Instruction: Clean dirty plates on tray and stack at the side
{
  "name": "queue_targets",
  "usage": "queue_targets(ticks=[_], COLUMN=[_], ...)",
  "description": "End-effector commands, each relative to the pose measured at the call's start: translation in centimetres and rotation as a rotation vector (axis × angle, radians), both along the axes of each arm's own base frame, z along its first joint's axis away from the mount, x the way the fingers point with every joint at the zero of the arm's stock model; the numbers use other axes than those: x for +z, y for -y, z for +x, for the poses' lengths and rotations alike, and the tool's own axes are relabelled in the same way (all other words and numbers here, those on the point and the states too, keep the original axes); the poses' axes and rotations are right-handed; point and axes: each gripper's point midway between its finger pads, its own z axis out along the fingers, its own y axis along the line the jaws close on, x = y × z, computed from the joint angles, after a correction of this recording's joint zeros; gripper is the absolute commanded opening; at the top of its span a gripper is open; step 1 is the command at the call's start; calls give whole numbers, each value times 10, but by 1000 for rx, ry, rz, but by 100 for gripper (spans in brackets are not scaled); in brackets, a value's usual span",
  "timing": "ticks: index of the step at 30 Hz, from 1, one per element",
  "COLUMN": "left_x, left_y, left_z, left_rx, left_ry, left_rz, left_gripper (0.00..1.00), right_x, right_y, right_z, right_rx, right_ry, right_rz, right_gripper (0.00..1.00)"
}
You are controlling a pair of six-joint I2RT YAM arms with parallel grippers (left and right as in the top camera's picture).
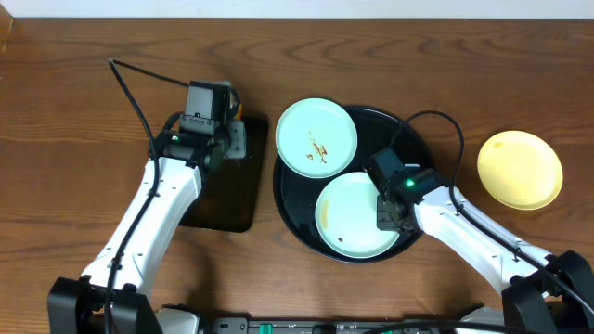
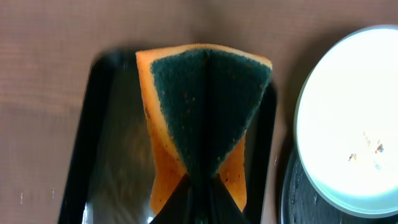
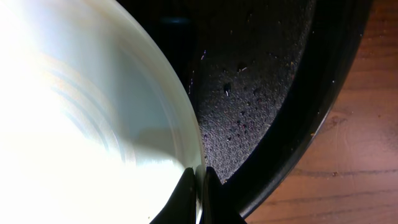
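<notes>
The round black tray [image 1: 422, 148] holds two mint-white plates. The far plate [image 1: 316, 137] has brown smears and shows in the left wrist view [image 2: 348, 118]. The near plate [image 1: 351, 215] has a faint smear at its left edge. My right gripper [image 1: 389, 213] is shut on the near plate's right rim [image 3: 200, 186], over the tray [image 3: 273, 93]. The pale yellow plate [image 1: 520, 169] lies on the bare wood at the right. My left gripper [image 1: 237, 141] is shut on a teal-and-orange sponge [image 2: 202, 112], folded, above the rectangular tray.
A narrow rectangular black tray [image 1: 227, 199] lies left of the round tray; it also shows under the sponge in the left wrist view [image 2: 102, 155]. A black cable [image 1: 139, 97] runs over the left arm. Brown wood tabletop [image 1: 74, 139] surrounds everything.
</notes>
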Motion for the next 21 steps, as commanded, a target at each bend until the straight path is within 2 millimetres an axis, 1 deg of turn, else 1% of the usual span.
queue_targets(ticks=[1,4,8,12,16,21], left_x=[-9,-27,-42,-44,-44,-46], left_y=[2,5,4,4,10,13], left_z=[-10,-23,-28,-30,-33,-38], left_rx=[25,12,14,13,-3,-11], left_ry=[-70,-164,-224,-235,-252,-274], left_rz=[-25,-36,-22,-21,-54,-70], left_gripper=[8,8,8,8,8,8], right_x=[2,2,2,2,2,2], right_y=[-3,-3,-3,-3,-4,-4], right_z=[3,3,2,2,2,2], right_rx=[-10,-10,-10,-9,-9,-9], right_ry=[8,7,6,5,4,4], right_rz=[5,6,5,5,8,8], right_gripper=[1,1,1,1,1,1])
